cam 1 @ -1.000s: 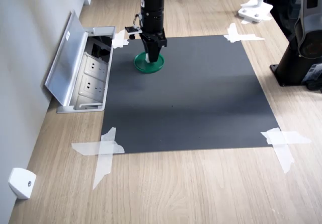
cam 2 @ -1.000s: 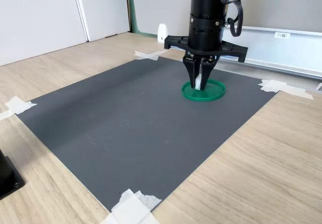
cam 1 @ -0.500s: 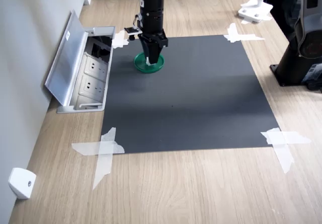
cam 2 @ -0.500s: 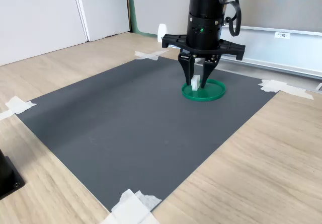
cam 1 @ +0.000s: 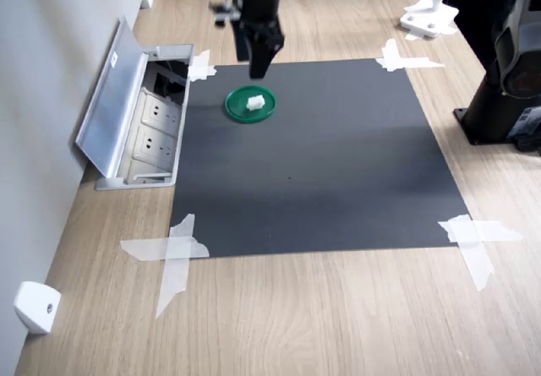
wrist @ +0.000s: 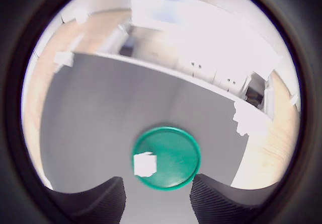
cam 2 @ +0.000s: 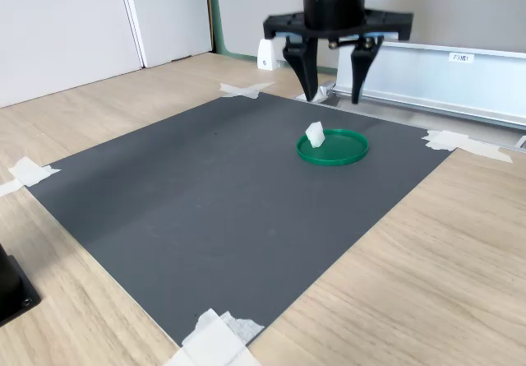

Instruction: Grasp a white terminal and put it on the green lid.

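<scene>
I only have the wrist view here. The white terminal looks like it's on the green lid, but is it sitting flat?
Observer: No. In the second exterior view the white terminal stands tilted at the green lid's edge.
Operator: Is the gripper clear of it?
Observer: Yes. The gripper hangs open above the lid, touching nothing.
Operator: Anything close to the lid I can't see?
Observer: In the first exterior view an open socket box lies off the black mat towards the first exterior view's left.
</scene>
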